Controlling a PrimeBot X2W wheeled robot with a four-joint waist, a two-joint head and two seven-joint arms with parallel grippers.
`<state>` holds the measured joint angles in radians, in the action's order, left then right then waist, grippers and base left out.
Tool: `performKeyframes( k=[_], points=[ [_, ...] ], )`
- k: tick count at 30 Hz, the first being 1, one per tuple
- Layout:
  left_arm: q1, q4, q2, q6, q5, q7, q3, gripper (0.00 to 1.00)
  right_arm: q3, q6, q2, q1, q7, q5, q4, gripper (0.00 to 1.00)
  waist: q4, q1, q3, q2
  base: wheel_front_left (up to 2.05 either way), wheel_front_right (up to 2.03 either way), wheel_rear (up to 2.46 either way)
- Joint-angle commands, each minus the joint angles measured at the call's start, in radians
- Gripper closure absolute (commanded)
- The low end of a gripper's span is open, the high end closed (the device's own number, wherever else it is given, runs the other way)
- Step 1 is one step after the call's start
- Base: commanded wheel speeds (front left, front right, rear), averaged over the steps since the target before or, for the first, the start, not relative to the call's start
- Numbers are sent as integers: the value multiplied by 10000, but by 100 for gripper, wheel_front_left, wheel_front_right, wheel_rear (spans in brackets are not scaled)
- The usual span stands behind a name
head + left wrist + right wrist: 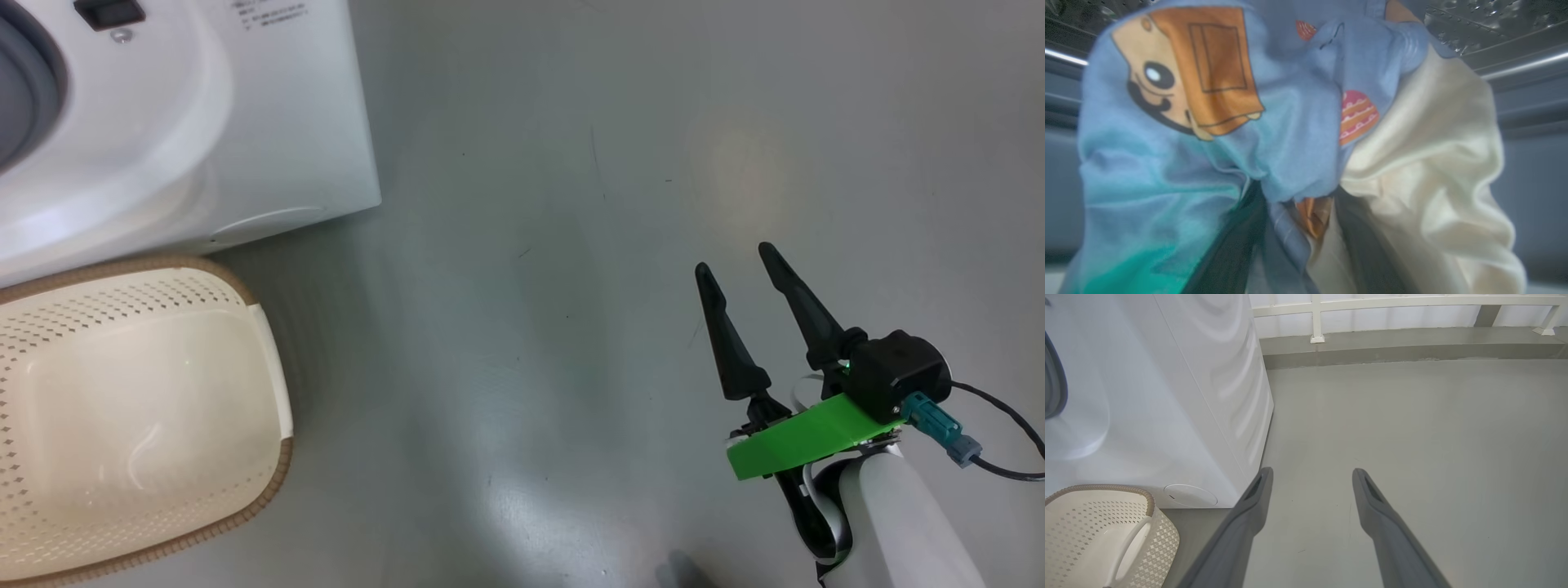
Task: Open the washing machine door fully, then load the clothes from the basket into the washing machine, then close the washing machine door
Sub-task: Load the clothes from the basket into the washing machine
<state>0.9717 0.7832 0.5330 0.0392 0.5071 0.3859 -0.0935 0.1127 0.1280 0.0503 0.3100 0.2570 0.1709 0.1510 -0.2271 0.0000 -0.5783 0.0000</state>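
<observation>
Light-blue clothes (1167, 163) printed with orange cartoon figures are bunched with cream cloth (1433, 163) inside the washing machine's steel drum (1474, 24). My left gripper (1296, 192) reaches into that pile, its dark fingers (1233, 245) wide apart with cloth between and over them. The basket (245, 294) stands empty on the floor below the washing machine (269, 122), whose grey gasket (16, 90) shows at the far left. The washing machine door is out of view. My right gripper (735, 260) hangs open over bare floor, well right of the basket.
The right wrist view has the basket (1147, 539) at lower left against the washing machine (1188, 416). A low white railing (1314, 310) and a grey kerb run along the far side. Grey floor (571, 245) stretches to the right.
</observation>
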Motion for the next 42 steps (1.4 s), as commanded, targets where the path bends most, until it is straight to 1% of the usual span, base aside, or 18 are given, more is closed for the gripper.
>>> performKeyframes(
  k=[1, 4, 5, 10, 15, 19, 26, 32, 42],
  points=[
    [192, -49, 602, -33, 22, -22, 229, 24, 224, 27, -1, -78, 48, 8, -183, 0, 4, 0, 20, 0, 0, 0, 0],
    [291, 193, 577, -88, 116, 21, 237, 70, 255, 27, -1, -98, 48, -15, -175, 0, 5, 0, 45, 0, 0, 0, 0],
    [316, 259, 579, -117, 129, 19, 223, 100, 263, 27, -1, -100, 48, -19, -176, 0, 8, 0, 54, 0, 0, 0, 0],
    [427, 530, 627, -269, 167, -90, 169, 100, 285, 27, -1, -134, 48, -54, -172, 0, 26, 0, 104, 0, 0, 0, 0],
    [623, 608, 716, -419, 99, -470, 81, 100, 295, 27, -1, -159, 48, -82, -185, 0, 42, 0, 117, 0, 0, 0, 0],
    [968, 525, 794, -404, 52, -1141, 141, 100, 319, 27, -1, -157, 48, -80, -229, 0, 49, 0, 20, 0, 0, 0, 0],
    [1815, 322, 819, -429, 99, -3006, 459, 100, 323, 27, -1, -26, 48, -42, -315, 0, -21, 0, -446, 0, 0, 0, 0],
    [2847, 578, 849, -344, 33, -4182, 581, 100, 337, 27, -1, 109, 48, -20, -376, 0, -120, 0, -909, 0, 0, 0, 0],
    [4592, 1411, 990, -416, -309, -4676, 237, 100, 408, 27, -1, 290, 48, 78, -430, 0, -371, 0, -1512, 0, 0, 0, 0]
  ],
)
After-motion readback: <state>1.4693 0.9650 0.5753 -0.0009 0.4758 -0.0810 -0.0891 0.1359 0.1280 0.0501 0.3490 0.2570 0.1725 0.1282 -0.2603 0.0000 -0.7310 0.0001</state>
